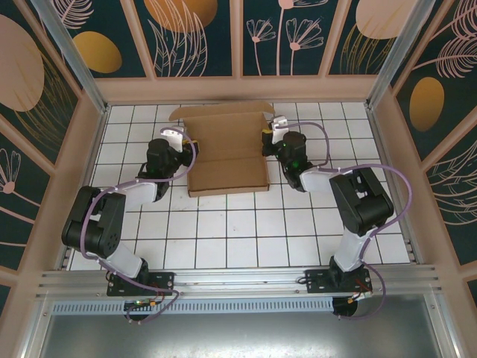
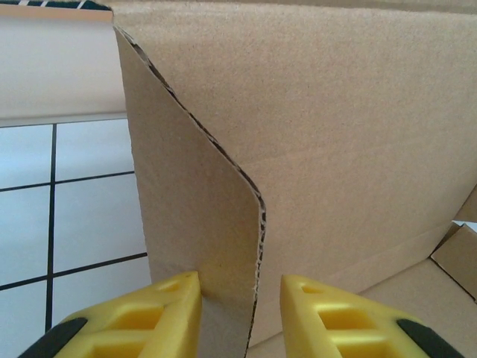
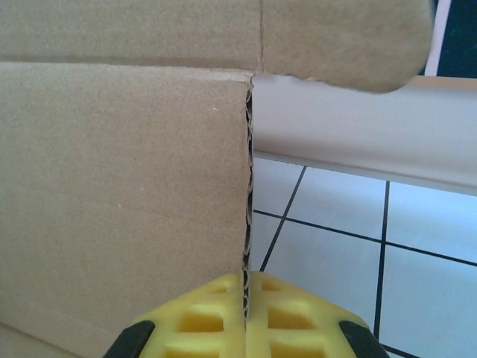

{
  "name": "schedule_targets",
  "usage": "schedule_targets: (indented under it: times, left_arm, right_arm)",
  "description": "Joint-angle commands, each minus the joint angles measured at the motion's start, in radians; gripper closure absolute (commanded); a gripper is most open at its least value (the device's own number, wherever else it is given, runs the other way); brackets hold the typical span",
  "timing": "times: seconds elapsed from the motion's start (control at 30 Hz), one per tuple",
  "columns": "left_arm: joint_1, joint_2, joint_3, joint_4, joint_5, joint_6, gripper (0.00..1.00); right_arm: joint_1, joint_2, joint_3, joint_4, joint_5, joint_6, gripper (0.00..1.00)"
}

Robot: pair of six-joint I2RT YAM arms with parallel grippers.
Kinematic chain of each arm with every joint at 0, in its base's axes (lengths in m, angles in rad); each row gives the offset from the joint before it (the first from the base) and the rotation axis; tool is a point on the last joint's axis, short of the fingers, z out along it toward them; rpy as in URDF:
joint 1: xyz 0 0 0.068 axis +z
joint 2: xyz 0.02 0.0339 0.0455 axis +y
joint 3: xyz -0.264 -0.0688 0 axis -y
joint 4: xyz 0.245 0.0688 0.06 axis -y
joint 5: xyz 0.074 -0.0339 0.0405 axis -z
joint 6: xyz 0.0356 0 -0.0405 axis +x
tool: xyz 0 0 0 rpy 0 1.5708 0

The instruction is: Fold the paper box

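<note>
The paper box (image 1: 227, 160) is brown corrugated cardboard, lying on the white tiled floor at the back middle with its rear panel and side walls raised. My left gripper (image 1: 181, 139) is at the box's left wall. In the left wrist view its yellow fingers (image 2: 168, 309) stand apart around an upright side flap (image 2: 194, 216); the left finger touches the flap and the right one is clear of it, so my left gripper (image 2: 240, 302) is open. My right gripper (image 1: 269, 134) is at the box's right wall. There my right gripper (image 3: 246, 302) is shut on the wall's thin edge (image 3: 247, 186).
A beige rim and patterned panels (image 1: 238, 37) close the work space at the back and on both sides. An aluminium rail (image 1: 238, 280) runs along the near edge by the arm bases. White tiles (image 1: 246, 231) lie bare in front of the box.
</note>
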Motion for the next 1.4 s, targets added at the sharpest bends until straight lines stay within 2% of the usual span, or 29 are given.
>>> schedule_targets:
  times: [0.0,0.17,0.3,0.6,0.67,0.83,1.0,1.1,1.23,1.37]
  left_arm:
    - [-0.030,0.017,0.017,0.027,0.048,-0.020,0.67]
    - [-0.029,0.009,0.002,0.042,0.053,-0.035,0.67]
    - [-0.029,0.005,-0.012,0.055,0.062,-0.042,0.67]
    - [-0.031,-0.003,-0.030,0.081,0.080,-0.053,0.68]
    - [-0.032,-0.006,-0.032,0.083,0.084,-0.054,0.68]
    - [-0.033,-0.022,-0.040,0.086,0.081,-0.049,0.68]
    - [-0.032,-0.032,-0.046,0.090,0.077,-0.052,0.68]
    - [-0.032,-0.038,-0.051,0.098,0.076,-0.056,0.68]
    - [-0.033,-0.043,-0.055,0.101,0.084,-0.061,0.68]
    - [-0.032,-0.056,-0.066,0.100,0.077,-0.057,0.68]
  right_arm:
    - [0.063,-0.008,0.009,0.039,0.066,0.058,1.00]
    - [0.125,0.041,0.048,0.040,0.262,0.070,1.00]
    - [0.163,0.078,0.056,0.092,0.361,0.098,1.00]
    - [0.202,0.136,0.108,0.104,0.307,0.146,1.00]
    - [0.220,0.143,0.114,0.108,0.288,0.109,1.00]
    - [0.271,0.153,0.110,0.122,0.362,-0.031,1.00]
    - [0.278,0.134,0.079,0.148,0.403,-0.061,0.87]
    - [0.278,0.124,0.064,0.167,0.360,-0.073,0.77]
    - [0.278,0.126,0.074,0.141,0.297,-0.061,0.72]
    - [0.274,0.115,0.059,0.142,0.313,-0.055,0.73]
